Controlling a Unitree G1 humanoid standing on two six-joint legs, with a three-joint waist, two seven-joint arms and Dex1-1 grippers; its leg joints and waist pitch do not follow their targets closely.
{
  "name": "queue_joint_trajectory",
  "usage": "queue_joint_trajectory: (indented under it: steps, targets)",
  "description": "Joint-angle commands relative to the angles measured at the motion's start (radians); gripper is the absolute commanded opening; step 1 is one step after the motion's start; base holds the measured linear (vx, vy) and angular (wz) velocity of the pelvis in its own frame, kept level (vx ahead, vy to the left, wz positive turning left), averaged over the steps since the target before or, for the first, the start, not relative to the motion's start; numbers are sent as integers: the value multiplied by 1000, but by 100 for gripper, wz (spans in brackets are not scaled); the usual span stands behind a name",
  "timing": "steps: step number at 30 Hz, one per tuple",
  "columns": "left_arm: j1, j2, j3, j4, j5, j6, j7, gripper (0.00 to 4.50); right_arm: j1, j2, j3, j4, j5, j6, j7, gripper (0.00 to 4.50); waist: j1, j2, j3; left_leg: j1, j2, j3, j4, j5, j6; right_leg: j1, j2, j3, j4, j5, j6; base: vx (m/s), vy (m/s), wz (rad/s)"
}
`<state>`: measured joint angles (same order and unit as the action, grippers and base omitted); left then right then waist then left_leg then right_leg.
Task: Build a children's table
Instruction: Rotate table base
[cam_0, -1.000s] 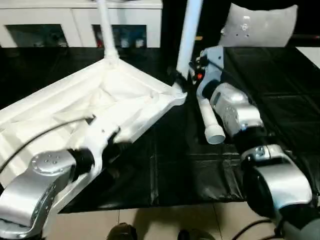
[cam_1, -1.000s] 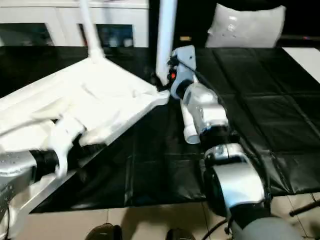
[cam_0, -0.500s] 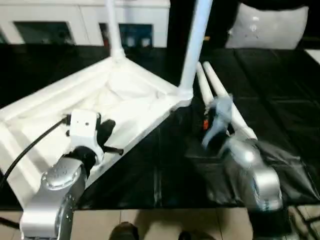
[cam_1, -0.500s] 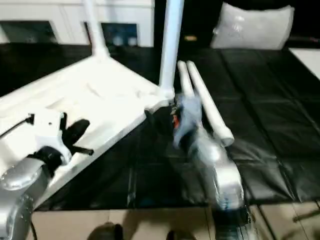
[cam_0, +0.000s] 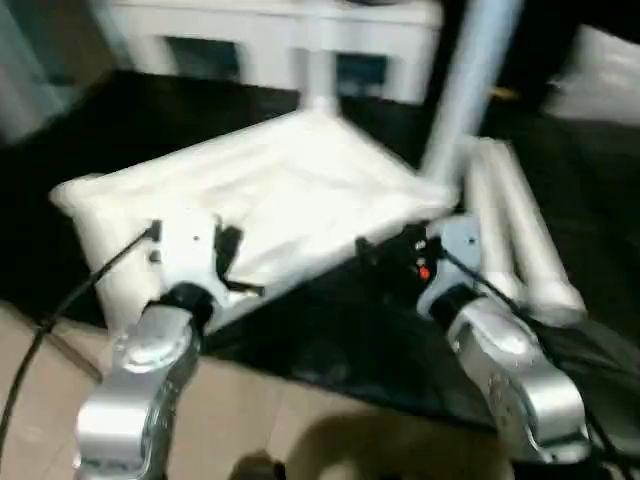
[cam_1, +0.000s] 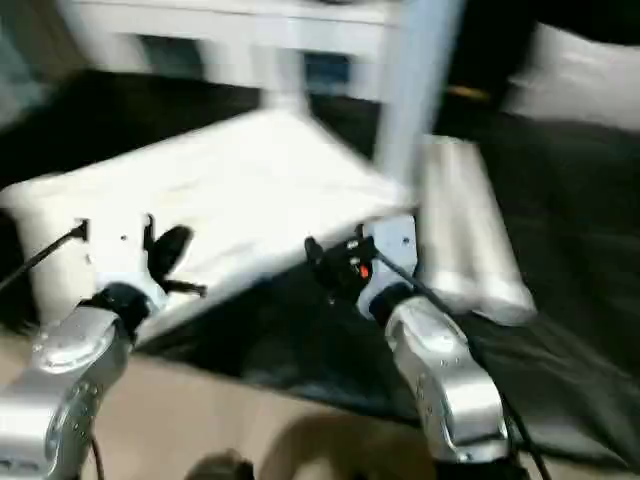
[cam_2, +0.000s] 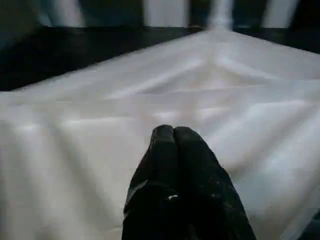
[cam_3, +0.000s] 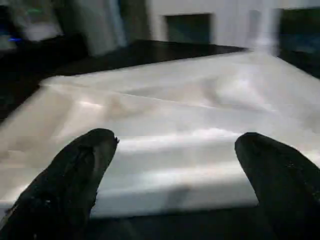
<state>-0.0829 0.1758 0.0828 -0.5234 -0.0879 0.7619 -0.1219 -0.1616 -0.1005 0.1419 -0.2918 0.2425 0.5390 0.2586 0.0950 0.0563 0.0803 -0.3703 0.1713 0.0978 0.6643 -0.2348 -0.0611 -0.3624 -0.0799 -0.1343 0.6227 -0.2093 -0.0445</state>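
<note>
1. Two white legs (cam_0: 470, 95) stand upright in corner sockets of the tabletop (cam_0: 290, 190), which lies upside down on the black surface (cam_0: 330, 345).
2. Two more legs (cam_0: 520, 240) lie side by side on the black surface, just beside the tabletop's right edge.
3. The left gripper (cam_2: 170, 134) has its black fingers pressed together, holding nothing, above the tabletop's near part.
4. The right gripper (cam_3: 175, 145) has its fingers (cam_3: 75, 170) spread wide, empty, facing the tabletop's near edge.
5. White cabinets (cam_0: 270, 40) stand behind.

Head eyes look down; wrist cameras closely face the shared tabletop (cam_0: 290, 185).
</note>
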Motion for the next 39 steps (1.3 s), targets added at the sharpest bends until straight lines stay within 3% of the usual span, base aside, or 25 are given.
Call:
queue_joint_trajectory:
  steps: [1,2,3,4,6,7,8,10,12,13,15,17,20,22,23,24,27,28,33,35,37,39]
  targets:
    - [0,-7,-15,-7,-27,18,-21,24,-5,-25,-16,-7,-5,18,-9,450,-17,15,-36,46,75,-15,-147,-533,-86,-3,-49,72,-71,-182,-88,-37,57,20]
    - [2,33,2,-10,-2,62,-11,24,-9,-41,13,3,-19,16,12,450,-17,-2,-33,51,51,-1,-139,-555,-99,-3,-61,90,-88,-340,-68,0,0,0]
    - [-1,48,20,-5,14,87,4,24,-13,-47,26,8,-23,22,22,450,-16,-11,-36,48,44,4,-139,-532,-92,1,-65,97,-94,-399,-55,0,0,0]
    - [-7,60,44,4,28,101,19,24,-18,-51,39,12,-27,34,34,450,-16,-17,-37,37,36,6,-141,-461,-71,10,-77,106,-106,-489,-25,0,0,0]
    - [-13,77,61,16,32,100,18,24,-23,-54,48,15,-27,47,44,450,-17,-19,-48,13,35,2,-143,-317,-40,25,-79,112,-100,-447,-13,0,0,0]
    - [-18,94,71,29,35,101,12,24,-28,-54,54,18,-27,57,51,450,-19,-28,-47,16,37,7,-142,-293,-26,16,-75,113,-106,-448,-18,0,0,0]
    - [-29,137,102,70,29,109,-9,24,-41,-56,70,24,-16,97,66,450,-19,-25,-45,18,32,9,-142,-303,-24,9,-74,115,-108,-484,-24,0,0,0]
    - [-31,157,113,90,29,125,-15,24,-46,-61,82,26,-17,108,74,450,-24,-25,-46,19,29,8,-141,-303,-25,9,-73,115,-113,-526,-18,0,0,0]
    - [-36,185,122,115,38,157,-16,24,-52,-71,97,31,-17,116,80,450,-23,-27,-50,18,33,10,-141,-268,-22,5,-70,118,-108,-467,-28,0,0,0]
    - [-39,213,120,131,43,178,-25,24,-55,-75,103,35,-14,123,86,450,-24,-35,-50,12,33,12,-142,-239,-13,6,-65,119,-102,-413,-41,0,0,0]
    - [-42,225,121,136,40,187,-32,24,-56,-77,106,37,-13,127,91,450,-22,-28,-56,7,35,11,-141,-211,-9,7,-65,119,-92,-363,-60,0,0,0]
    - [-45,259,116,148,33,222,-63,24,-60,-81,117,45,-20,154,95,450,-21,-27,-61,6,38,12,-140,-185,-9,5,-59,119,-79,-256,-98,0,0,0]
    - [-33,302,80,204,-18,200,-161,24,-78,-76,123,103,-63,208,51,450,-20,-33,-66,-1,35,15,-135,-88,1,11,-57,117,-64,-88,-145,37,9,0]
    - [-31,329,43,243,-16,158,-203,24,-89,-67,116,134,-76,216,27,450,-18,-29,-70,-1,33,19,-130,-54,3,11,-56,117,-57,-33,-162,27,7,0]
    - [-34,336,32,257,-18,155,-216,24,-95,-60,111,149,-79,214,15,450,-18,-35,-70,-3,33,20,-130,-40,9,12,-57,118,-58,-15,-164,0,0,0]
    - [-40,349,13,285,-23,155,-240,24,-106,-46,101,180,-86,211,-9,450,-14,-31,-71,-4,32,22,-128,-28,13,10,-57,118,-54,4,-167,0,0,0]
    - [-46,384,-24,309,-13,172,-273,24,-123,-38,100,219,-103,203,-28,450,-13,-32,-65,-3,37,25,-134,-76,4,9,-59,118,-58,-41,-169,0,0,0]
    - [-49,400,-40,322,-12,192,-289,24,-136,-36,102,249,-114,194,-37,450,-12,-24,-62,-1,36,25,-138,-126,-6,7,-60,119,-62,-110,-159,0,0,0]
    - [-72,433,-68,352,-22,235,-323,24,-201,-4,94,388,-136,143,-63,450,-18,-29,-52,11,40,25,-149,-259,-47,-1,-66,125,-79,-291,-125,0,0,0]
    - [-84,416,-65,348,-54,233,-348,24,-233,10,79,459,-140,103,-74,450,-16,-32,-58,11,41,27,-148,-229,-46,2,-66,127,-79,-259,-125,0,0,0]
    - [-94,396,-72,321,-103,242,-391,24,-276,17,69,550,-151,59,-80,450,-14,-32,-62,13,41,31,-146,-197,-45,1,-66,126,-75,-215,-147,0,0,0]
    - [-97,391,-73,312,-119,255,-402,24,-287,19,67,575,-156,47,-79,450,-12,-31,-62,8,40,34,-144,-165,-40,3,-63,126,-68,-162,-159,0,0,0]
